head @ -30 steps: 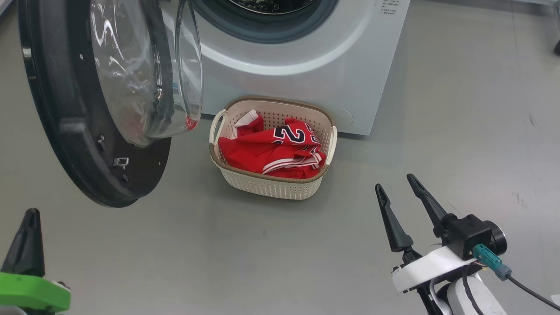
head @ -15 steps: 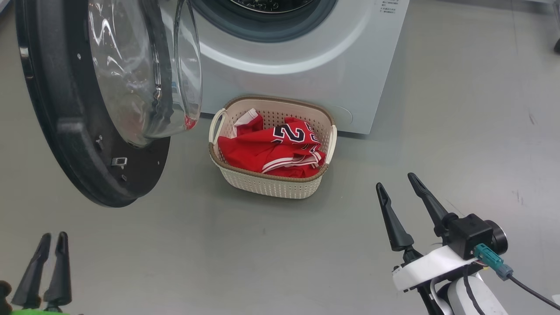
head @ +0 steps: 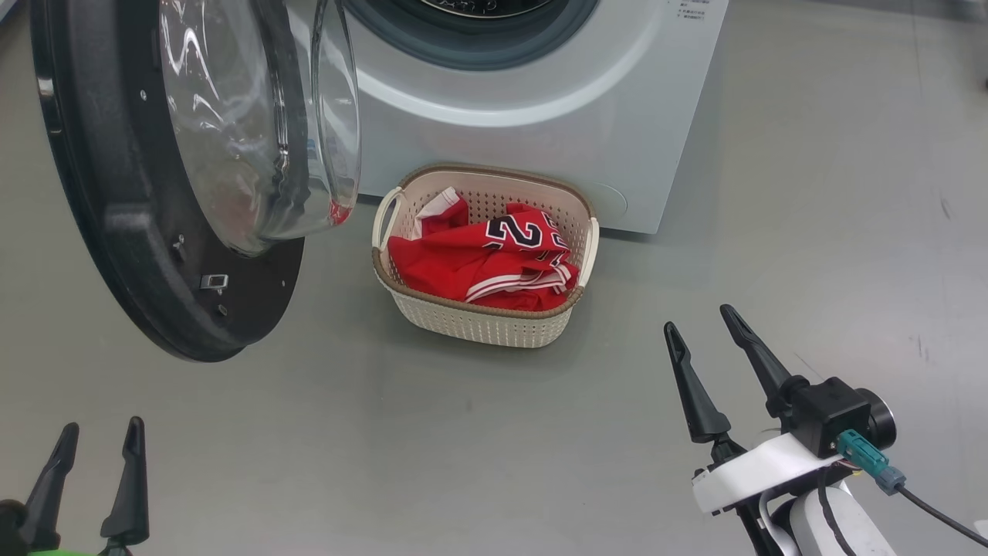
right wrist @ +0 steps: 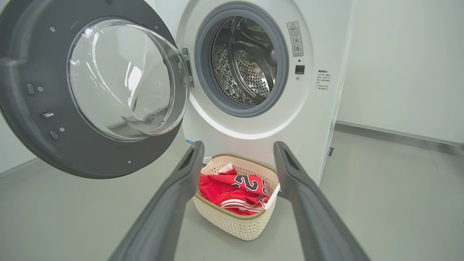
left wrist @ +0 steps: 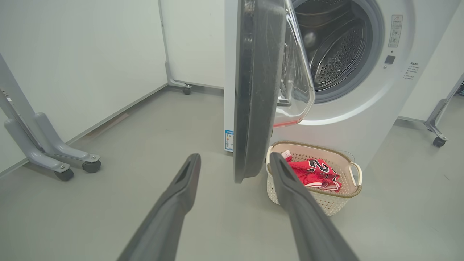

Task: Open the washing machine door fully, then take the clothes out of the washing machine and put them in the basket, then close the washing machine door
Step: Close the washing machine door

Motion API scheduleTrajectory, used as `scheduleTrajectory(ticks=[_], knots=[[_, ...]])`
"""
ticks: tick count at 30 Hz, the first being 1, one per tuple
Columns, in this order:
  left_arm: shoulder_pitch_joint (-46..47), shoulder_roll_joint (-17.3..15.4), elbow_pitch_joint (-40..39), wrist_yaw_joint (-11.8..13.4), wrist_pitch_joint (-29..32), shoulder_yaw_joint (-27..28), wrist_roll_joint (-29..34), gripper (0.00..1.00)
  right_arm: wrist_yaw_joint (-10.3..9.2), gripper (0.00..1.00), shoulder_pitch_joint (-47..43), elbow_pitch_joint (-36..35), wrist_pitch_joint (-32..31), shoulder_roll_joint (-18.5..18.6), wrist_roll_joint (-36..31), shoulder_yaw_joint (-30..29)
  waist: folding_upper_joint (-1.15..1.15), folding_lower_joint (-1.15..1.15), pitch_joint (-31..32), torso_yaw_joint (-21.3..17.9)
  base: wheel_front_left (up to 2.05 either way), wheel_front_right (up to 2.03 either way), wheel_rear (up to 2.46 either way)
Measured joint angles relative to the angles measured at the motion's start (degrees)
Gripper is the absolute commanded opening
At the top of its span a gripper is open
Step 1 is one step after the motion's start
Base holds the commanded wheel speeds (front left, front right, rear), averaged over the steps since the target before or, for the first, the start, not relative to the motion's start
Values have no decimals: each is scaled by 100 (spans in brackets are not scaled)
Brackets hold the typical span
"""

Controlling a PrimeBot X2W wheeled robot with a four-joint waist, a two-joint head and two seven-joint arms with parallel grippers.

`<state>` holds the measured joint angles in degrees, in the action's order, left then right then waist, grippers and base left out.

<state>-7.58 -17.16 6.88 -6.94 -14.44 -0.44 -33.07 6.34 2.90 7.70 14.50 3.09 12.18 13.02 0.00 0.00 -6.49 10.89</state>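
I see one big white front-loading washing machine [head: 540,139], its one round black-rimmed glass door [head: 116,193] swung wide open to my left. One small cream perforated basket with a brown rim [head: 478,328] sits against or just short of the machine's front, I can't tell which, and holds one crumpled red jersey with navy numbers [head: 455,266]. Bare smooth grey floor [head: 463,432] lies between the basket and my two grippers, left gripper [head: 104,423] and right gripper [head: 698,318], both spread wide and empty.
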Motion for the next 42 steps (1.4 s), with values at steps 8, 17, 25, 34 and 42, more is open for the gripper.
scheduleTrajectory(ticks=[8,17,25,34,42], knots=[[32,88,-132,0,0,151,43,100,0,100,0,-1,1,-2,0,0,0,0,-3,24,0,0,0],[35,169,-155,-1,0,227,101,100,0,100,0,-1,0,-4,0,-4,0,0,0,44,0,0,0],[36,199,-171,-1,0,241,191,100,0,100,0,-1,0,-7,0,-4,0,0,6,49,0,0,0],[36,215,-190,-1,0,242,246,100,0,100,0,-1,0,-9,0,-4,0,0,2,45,0,0,0],[36,232,-201,-1,0,242,248,100,0,100,-1,-1,0,-13,0,-3,0,0,-11,39,0,0,0]])
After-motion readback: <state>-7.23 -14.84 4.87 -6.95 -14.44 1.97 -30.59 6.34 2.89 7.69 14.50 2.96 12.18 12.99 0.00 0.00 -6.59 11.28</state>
